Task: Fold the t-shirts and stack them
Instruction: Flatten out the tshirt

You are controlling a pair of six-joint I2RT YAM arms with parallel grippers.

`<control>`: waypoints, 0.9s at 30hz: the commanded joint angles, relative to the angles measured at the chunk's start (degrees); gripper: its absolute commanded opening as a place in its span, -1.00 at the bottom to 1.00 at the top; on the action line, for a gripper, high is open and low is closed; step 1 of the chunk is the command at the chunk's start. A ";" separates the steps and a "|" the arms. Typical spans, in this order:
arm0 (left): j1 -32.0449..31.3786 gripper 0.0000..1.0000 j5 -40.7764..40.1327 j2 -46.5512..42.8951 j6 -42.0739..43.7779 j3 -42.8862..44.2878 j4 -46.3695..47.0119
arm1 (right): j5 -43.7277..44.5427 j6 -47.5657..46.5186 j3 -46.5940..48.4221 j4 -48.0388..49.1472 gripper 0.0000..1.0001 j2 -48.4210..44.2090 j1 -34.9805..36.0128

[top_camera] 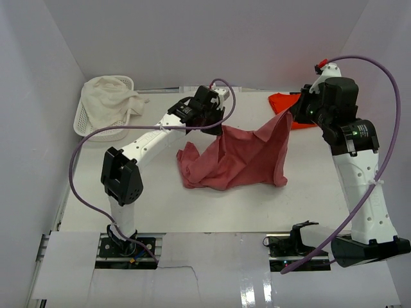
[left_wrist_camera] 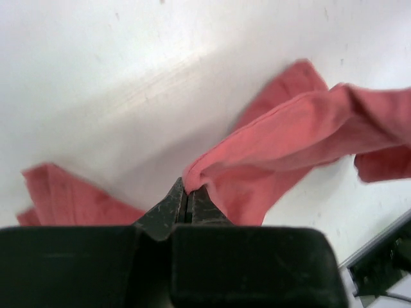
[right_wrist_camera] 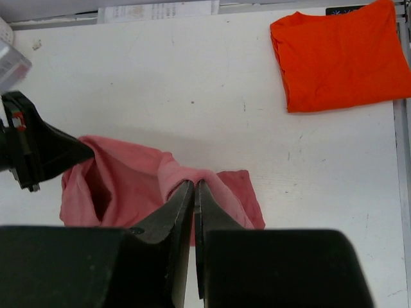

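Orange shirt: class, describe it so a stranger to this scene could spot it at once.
On the white table, look to the far right corner, behind the right gripper. The orange shirt lies there folded flat. Unlike the held-up rose shirt, it is bright orange and untouched.

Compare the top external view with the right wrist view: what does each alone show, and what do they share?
Only the top external view shows the pale cloth heaped in the white basket. Only the right wrist view shows the right claw close up, pinched shut on fabric, and the orange t-shirt unhidden, lying flat. Both show the rose-red t-shirt hanging between the claws, and the left claw gripping it.
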 commanded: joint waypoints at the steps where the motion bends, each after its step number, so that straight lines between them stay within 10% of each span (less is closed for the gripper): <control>1: 0.29 -1.00 -5.49 4.00 3.30 9.83 0.04 | 0.95 -0.50 -2.27 4.79 -0.85 -1.32 -0.17; 12: 0.29 -1.00 -11.47 8.68 4.01 13.74 3.62 | 0.77 -0.94 -4.74 5.41 -0.85 -2.90 -0.17; 27: -7.34 -1.00 -20.54 -19.61 -8.46 -9.88 -21.59 | -4.15 -0.23 -5.54 4.97 -0.85 -4.31 -0.17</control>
